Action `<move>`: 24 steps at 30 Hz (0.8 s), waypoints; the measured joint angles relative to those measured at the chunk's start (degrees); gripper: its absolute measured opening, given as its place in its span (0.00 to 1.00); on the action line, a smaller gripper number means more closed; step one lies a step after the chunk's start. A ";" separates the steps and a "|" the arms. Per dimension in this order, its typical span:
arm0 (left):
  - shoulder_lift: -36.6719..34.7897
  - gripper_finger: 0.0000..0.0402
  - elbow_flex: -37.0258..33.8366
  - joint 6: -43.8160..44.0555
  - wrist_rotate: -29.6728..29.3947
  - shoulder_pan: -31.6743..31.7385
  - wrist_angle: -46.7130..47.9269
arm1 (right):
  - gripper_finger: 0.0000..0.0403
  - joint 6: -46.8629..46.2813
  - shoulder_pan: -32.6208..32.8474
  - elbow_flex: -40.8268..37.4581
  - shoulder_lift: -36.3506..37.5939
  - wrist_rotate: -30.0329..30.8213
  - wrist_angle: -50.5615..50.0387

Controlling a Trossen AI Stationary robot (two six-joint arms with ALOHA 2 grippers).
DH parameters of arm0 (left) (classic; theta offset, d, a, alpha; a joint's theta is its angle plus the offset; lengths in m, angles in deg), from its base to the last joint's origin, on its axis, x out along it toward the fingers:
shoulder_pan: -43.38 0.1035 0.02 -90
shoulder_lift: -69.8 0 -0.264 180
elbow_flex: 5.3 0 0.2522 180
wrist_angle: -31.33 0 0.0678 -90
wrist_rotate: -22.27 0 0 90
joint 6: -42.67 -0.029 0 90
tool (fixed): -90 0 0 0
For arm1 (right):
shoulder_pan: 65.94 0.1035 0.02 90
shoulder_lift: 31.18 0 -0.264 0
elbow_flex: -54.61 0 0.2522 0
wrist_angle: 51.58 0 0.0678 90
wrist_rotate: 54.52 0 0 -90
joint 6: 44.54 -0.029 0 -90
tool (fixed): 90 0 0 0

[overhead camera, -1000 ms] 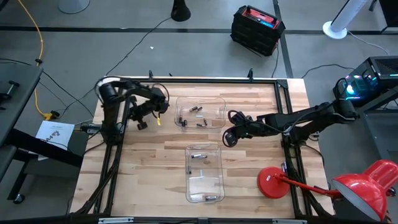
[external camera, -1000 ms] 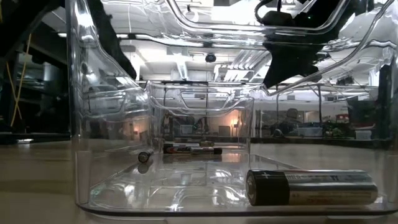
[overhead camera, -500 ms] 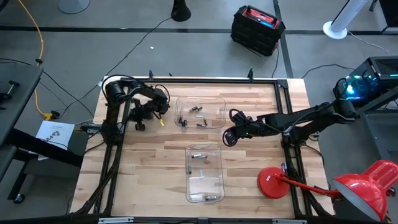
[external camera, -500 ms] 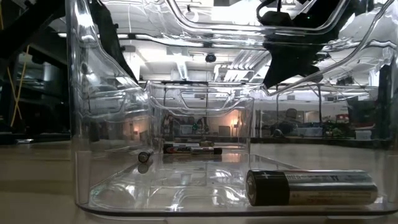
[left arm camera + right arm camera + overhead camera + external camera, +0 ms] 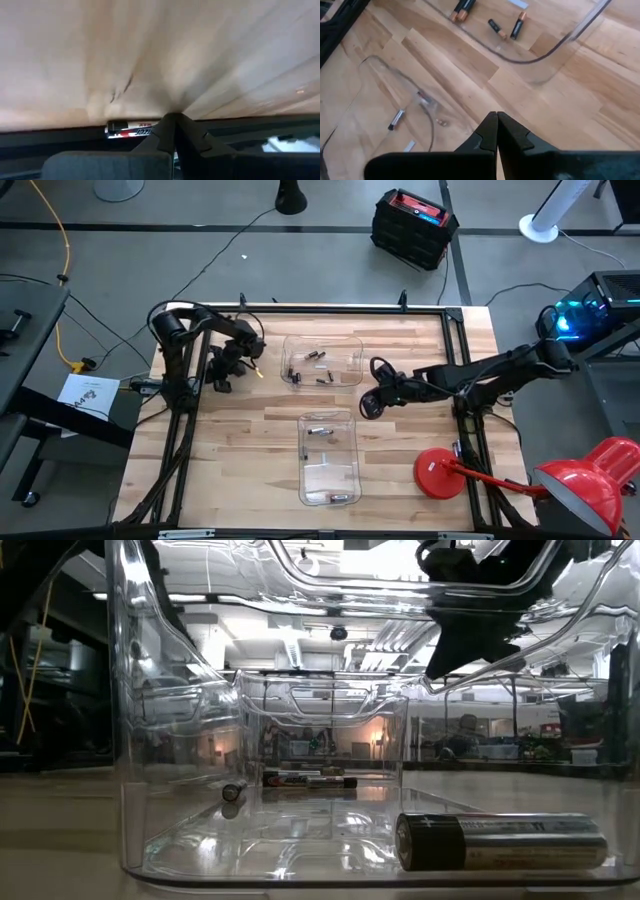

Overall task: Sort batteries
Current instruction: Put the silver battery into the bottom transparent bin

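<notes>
Several batteries (image 5: 318, 362) lie in the clear far tray (image 5: 352, 345). A few more rest on the floor of the clear near tray (image 5: 352, 470); one large cell (image 5: 500, 840) shows close up in the low view. My left gripper (image 5: 217, 383) is shut, low over bare wood left of the far tray. In its wrist view the fingertips (image 5: 173, 118) stand beside a silver-and-red battery (image 5: 127, 130) lying crosswise. My right gripper (image 5: 367, 409) is shut and holds nothing. It hovers over the wood right of the two trays (image 5: 496, 116). My left gripper has its shut fingers next to one end of the silver-and-red battery (image 5: 150, 131), and the left finger (image 5: 162, 135) hides that end. Whether the finger touches the battery I cannot tell.
A red lamp base (image 5: 438, 474) sits at the table's near right. The black table frame (image 5: 190, 395) runs close beside my left gripper. Bare wood lies between the trays (image 5: 325, 398) and along the table's left (image 5: 240, 450).
My left gripper has come down and shifted slightly toward the table's near side, staying shut. Its arm has shifted a little toward the low view's left side. The batteries and trays have not moved.
</notes>
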 joint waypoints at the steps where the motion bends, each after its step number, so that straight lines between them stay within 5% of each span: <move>1: -0.37 0.00 0.02 0.94 -0.79 0.32 -0.16 | 0.00 -0.22 0.39 0.00 0.00 0.45 -0.04; 13: -1.11 0.00 4.26 21.12 -2.13 9.73 1.29 | 0.00 -3.16 0.86 -0.02 0.00 3.52 0.02; 24: -6.29 0.00 9.20 24.40 6.75 10.84 -1.18 | 0.00 -6.22 0.86 -0.02 0.00 5.60 0.35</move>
